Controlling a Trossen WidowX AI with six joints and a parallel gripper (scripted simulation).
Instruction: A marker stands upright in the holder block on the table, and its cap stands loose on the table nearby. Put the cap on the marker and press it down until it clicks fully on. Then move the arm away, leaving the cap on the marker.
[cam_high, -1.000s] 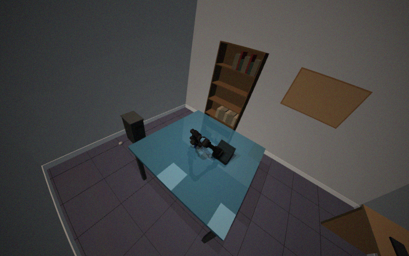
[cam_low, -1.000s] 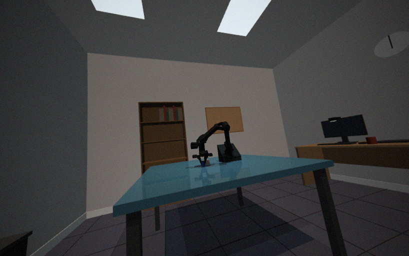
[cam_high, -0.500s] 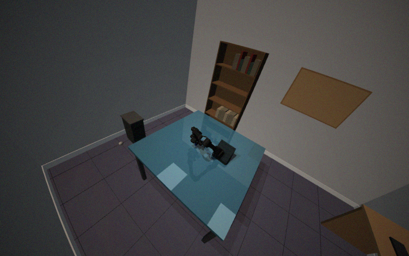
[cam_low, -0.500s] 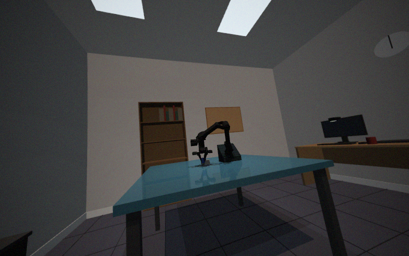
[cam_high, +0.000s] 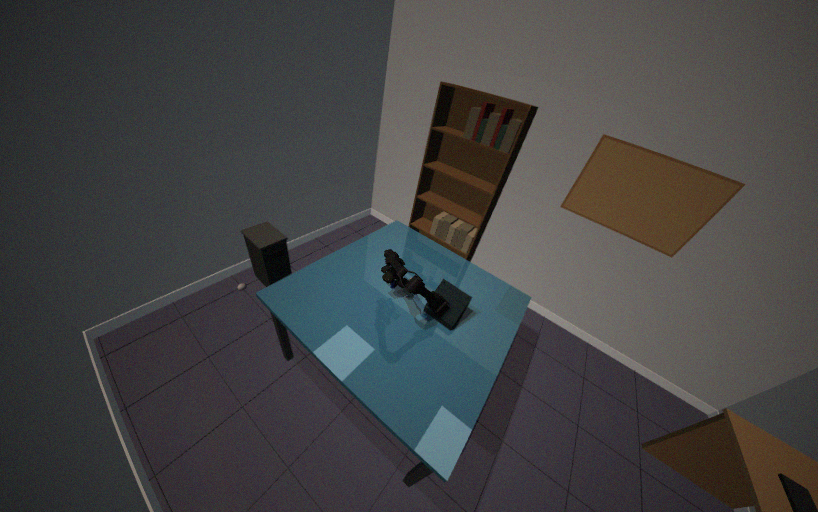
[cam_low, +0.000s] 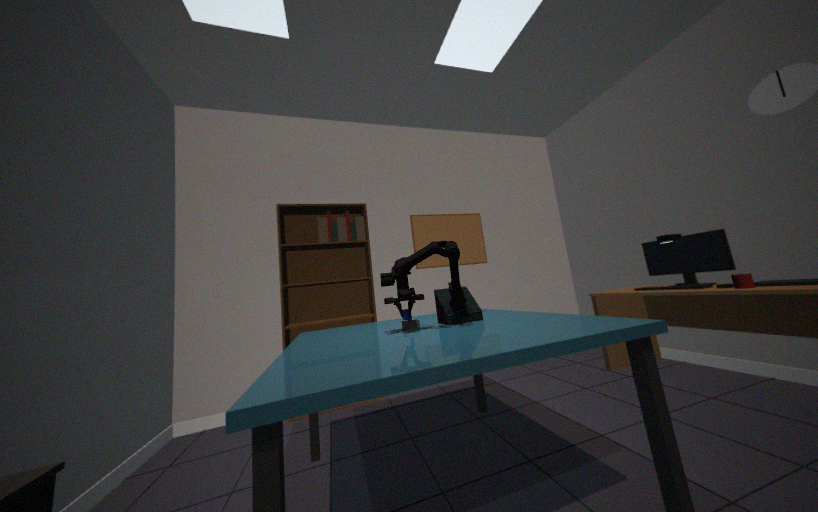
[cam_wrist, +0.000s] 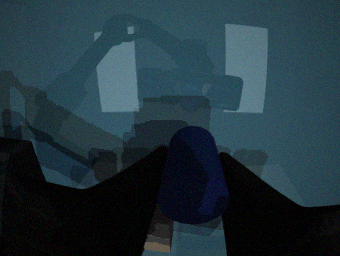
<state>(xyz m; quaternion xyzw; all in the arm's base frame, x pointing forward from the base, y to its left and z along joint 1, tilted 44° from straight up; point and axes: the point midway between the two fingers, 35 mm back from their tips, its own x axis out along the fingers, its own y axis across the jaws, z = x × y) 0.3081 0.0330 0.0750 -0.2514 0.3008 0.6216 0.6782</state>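
Blue cap pinched in the gripper over the table!

And there it is: the gripper (cam_low: 405, 315) (cam_wrist: 193, 156) has its fingers closed on the blue cap (cam_low: 405, 314) (cam_wrist: 193, 175), one dark finger on either side, the arm (cam_high: 414, 284) (cam_low: 424, 252) arching out from its base (cam_high: 461, 297) (cam_low: 444, 309) and pointing down! The cap sits upright between the fingertips, off the glossy blue table (cam_high: 386, 386) (cam_low: 362, 368). In the exterior view a small grey block (cam_low: 410, 325) stands on the table, right below the cap in the picture; whether they touch, I cannot tell. The marker? Too dark and small to make out here!
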